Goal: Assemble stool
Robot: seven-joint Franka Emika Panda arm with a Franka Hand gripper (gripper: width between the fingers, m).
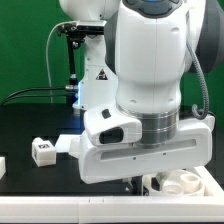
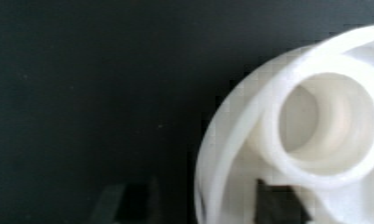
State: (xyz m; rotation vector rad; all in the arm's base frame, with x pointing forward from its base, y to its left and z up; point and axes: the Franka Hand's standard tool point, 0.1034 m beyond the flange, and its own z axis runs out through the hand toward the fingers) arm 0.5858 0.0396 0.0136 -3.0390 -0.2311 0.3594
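Note:
The stool's round white seat [image 2: 299, 120] fills the right half of the wrist view, showing its rim and one round socket [image 2: 326, 118]. My gripper [image 2: 205, 203] is open and straddles the seat's rim. One dark finger [image 2: 136, 200] is outside the rim with a gap, and the other finger [image 2: 282, 200] is inside, close to it. In the exterior view only part of the seat [image 1: 182, 184] shows at the bottom right, under the arm's wide hand [image 1: 150, 150], whose fingertips show below it. A short white leg [image 1: 42, 151] with a black-and-white tag lies on the black table at the exterior view's left.
Another white part [image 1: 68, 143] lies just beside the tagged leg, under a blue glow. A white piece [image 1: 3, 165] is cut by the exterior view's left edge. A black stand with cables [image 1: 68, 60] rises at the back. The table's [image 1: 30, 120] front edge is pale.

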